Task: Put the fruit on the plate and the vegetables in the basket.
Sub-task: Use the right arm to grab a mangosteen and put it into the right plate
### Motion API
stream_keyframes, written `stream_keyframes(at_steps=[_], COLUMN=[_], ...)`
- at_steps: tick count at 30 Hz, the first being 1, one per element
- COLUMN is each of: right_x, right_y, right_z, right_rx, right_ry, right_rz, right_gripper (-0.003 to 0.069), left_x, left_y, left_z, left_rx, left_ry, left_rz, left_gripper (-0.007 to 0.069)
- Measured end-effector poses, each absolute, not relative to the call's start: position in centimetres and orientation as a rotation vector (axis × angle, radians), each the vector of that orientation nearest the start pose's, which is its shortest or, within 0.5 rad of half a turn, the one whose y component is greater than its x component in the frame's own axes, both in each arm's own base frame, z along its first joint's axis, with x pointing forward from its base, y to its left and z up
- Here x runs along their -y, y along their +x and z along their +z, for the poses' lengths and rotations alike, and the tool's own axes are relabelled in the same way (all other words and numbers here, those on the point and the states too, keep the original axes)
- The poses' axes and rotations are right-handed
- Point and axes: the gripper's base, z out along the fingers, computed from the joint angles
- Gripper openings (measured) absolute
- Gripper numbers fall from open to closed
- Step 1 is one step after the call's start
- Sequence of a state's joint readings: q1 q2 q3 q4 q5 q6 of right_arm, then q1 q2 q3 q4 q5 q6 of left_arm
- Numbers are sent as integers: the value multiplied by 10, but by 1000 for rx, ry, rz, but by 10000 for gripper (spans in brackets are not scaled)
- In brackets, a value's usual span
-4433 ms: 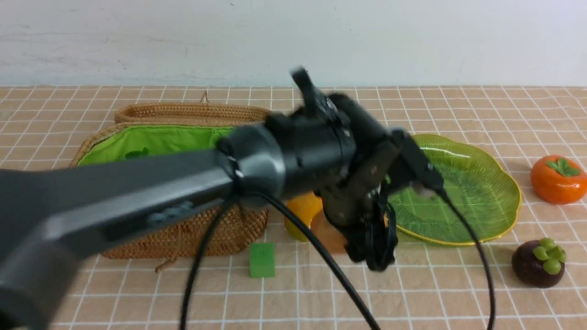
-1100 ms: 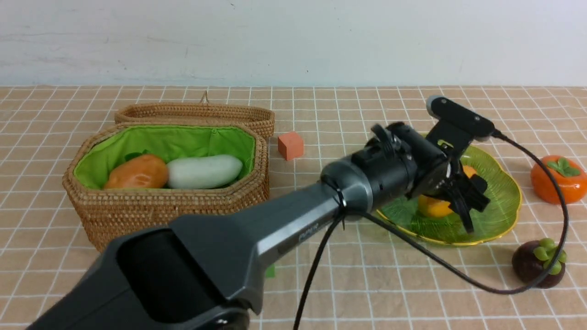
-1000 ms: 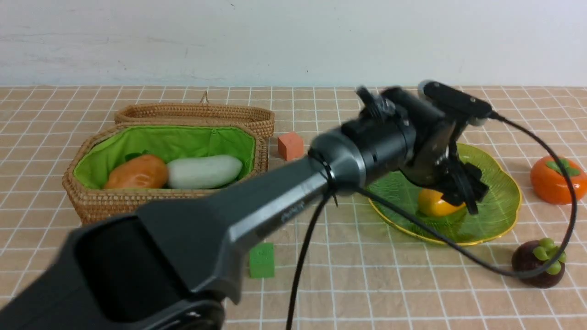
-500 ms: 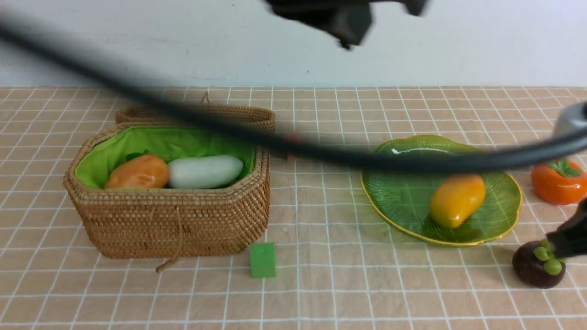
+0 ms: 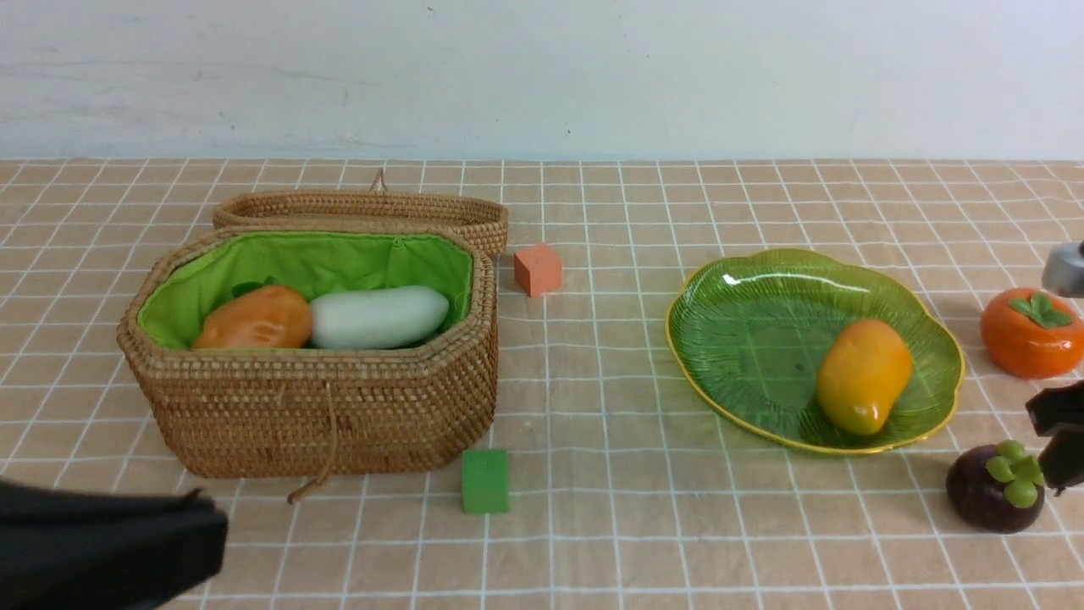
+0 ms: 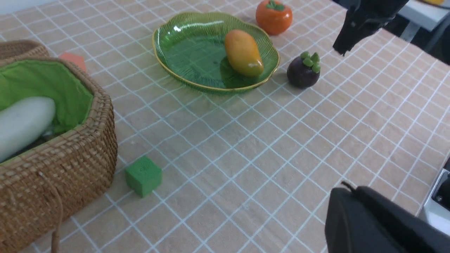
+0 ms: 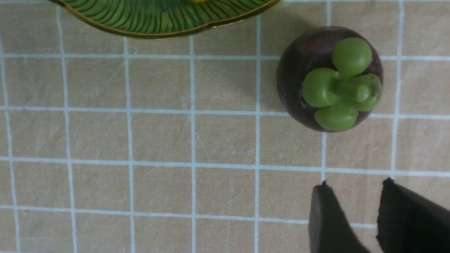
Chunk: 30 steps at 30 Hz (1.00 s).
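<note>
The green glass plate (image 5: 745,339) holds the yellow-orange mango (image 5: 864,375). To its right the persimmon (image 5: 1031,332) and the dark purple mangosteen (image 5: 995,487) stand on the cloth. The wicker basket (image 5: 322,415) holds the tan potato (image 5: 254,318) and the white radish (image 5: 378,316). My right gripper (image 7: 355,184) is open and empty above the cloth, close beside the mangosteen (image 7: 330,79) without touching it. It shows at the front view's right edge (image 5: 1059,436). My left gripper (image 6: 351,188) is shut and empty, drawn back near the front edge.
A small orange cube (image 5: 537,268) lies between basket and plate. In front of the basket sits a green block (image 5: 484,480). The basket's lid (image 5: 364,207) lies open behind it. My left arm (image 5: 102,551) fills the front view's lower left corner.
My left arm let go of the mango on the plate, shut its jaws and swung back to the lower left. The right gripper moved in beside the mangosteen and opened wider.
</note>
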State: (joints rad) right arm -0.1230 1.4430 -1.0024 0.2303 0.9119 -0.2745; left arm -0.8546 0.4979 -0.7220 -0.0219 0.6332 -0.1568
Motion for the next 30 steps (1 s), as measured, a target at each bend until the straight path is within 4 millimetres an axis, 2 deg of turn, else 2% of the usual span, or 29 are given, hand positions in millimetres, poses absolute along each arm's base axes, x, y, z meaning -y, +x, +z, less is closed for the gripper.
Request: stream_keyframes(at_steps=[2,6,7,8,11,14,15,18,24,26,27,28,30], right_x=[19,22,23,25,28,30,30,30,29,25,25,16,1], right_y=[285,302,303,308,317,322,324,326,323,320,319,320,324], right_z=[243,221,220,210,193,180,171,167,176,206,212,236,260], right_rx=[-2789,-2787,-2784,-2790,-2803,-2815,-2838,-2851,-2885,-2862,-2847,-2772,-2659], right_ry=[-58,-34,-34,-38,-47,-43,-40,-41,9,124,126,118,52], right_rz=[204,190,185,164,129,120,125,127,152,200,203,239,281], right_gripper=[476,644,657,670,666,644,615,571,571,571,571,571,571], left_x=[57,48,47,47,51,57,61,65,66,66,66,66,66], left_y=[48,40,40,40,43,48,50,53,54,55,55,55,56], left_z=[349,348,348,349,348,345,343,342,343,344,344,346,348], left_rx=[-1791,-1732,-1727,-1718,-1740,-1774,-1798,-1815,-1801,-1787,-1785,-1769,-1748], left_ry=[643,621,620,616,624,633,635,637,634,630,629,623,617], left_rz=[-724,-746,-747,-750,-744,-738,-745,-748,-748,-750,-750,-755,-758], left_gripper=[-13,-13,-13,-13,-13,-13,-13,-13,-13,-13,-13,-13,-13])
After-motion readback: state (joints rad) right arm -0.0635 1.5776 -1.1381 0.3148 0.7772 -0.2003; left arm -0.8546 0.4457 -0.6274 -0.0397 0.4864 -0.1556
